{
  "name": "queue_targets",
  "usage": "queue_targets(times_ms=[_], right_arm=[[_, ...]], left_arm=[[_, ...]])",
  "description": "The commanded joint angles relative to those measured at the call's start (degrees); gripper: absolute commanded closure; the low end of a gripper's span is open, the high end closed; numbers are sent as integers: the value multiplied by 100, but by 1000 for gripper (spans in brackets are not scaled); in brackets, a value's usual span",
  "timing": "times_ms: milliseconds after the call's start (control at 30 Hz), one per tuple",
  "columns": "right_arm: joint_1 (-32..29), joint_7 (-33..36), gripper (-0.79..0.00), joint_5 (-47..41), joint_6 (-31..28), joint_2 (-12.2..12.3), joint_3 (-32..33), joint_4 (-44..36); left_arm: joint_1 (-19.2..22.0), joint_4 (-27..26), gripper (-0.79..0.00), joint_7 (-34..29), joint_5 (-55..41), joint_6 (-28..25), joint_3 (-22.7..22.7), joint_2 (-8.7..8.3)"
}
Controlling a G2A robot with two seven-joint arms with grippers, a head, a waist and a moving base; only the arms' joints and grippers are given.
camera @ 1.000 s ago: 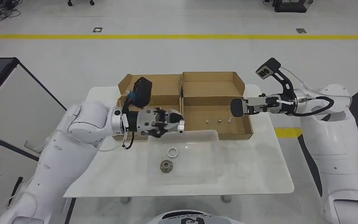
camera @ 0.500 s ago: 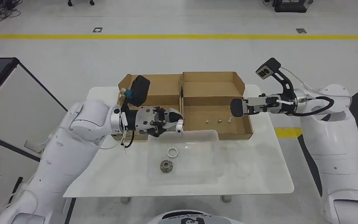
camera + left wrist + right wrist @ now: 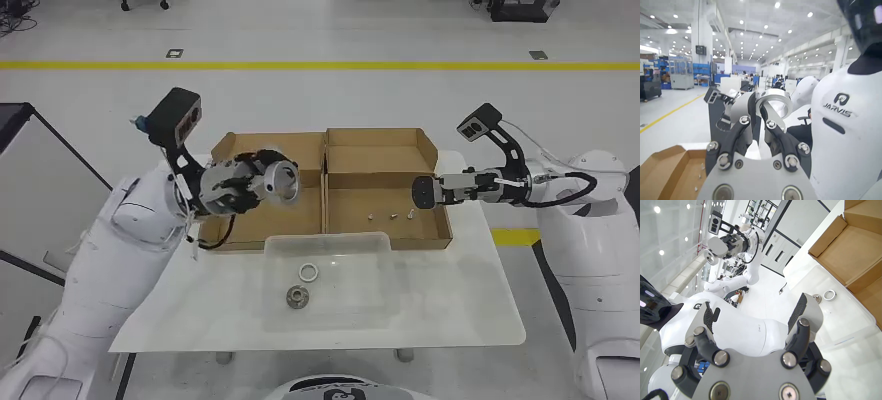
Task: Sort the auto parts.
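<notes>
Left pincer (image 3: 757, 107) grips the metal ring (image 3: 779, 94) by its wall, one finger inside the hole; right pincer (image 3: 755, 302) gapes wide.

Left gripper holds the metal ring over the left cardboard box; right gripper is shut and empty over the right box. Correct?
One error: the right gripper is open, not shut; the right wrist view shows its jaws spread. The rest holds: left gripper holding the metal ring over the left cardboard box, right gripper empty over the right box.
</notes>
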State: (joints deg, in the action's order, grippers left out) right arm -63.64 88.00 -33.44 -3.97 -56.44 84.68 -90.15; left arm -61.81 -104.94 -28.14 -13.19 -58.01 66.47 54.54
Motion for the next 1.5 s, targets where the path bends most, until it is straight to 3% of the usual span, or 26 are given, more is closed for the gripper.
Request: queue_targets(times_ms=[0,367,700,933,1300,1467], right_arm=[[0,0,-785,0,0,0,0,0],[0,0,-785,0,0,0,0,0],[0,0,-785,0,0,0,0,0],[0,0,-785,0,0,0,0,0],[0,0,-785,0,0,0,0,0],[0,0,-785,0,0,0,0,0]], left_arm=[[19,-68,0,107,-413,1,6,27],[-110,-371,0,-666,-2478,1,229,293],[-340,-348,0,-1815,-4284,1,599,739],[-424,-239,0,-1815,-3657,1,696,924],[-392,222,0,-1814,-1624,1,867,943],[-435,165,0,-1648,-1988,1,811,999]])
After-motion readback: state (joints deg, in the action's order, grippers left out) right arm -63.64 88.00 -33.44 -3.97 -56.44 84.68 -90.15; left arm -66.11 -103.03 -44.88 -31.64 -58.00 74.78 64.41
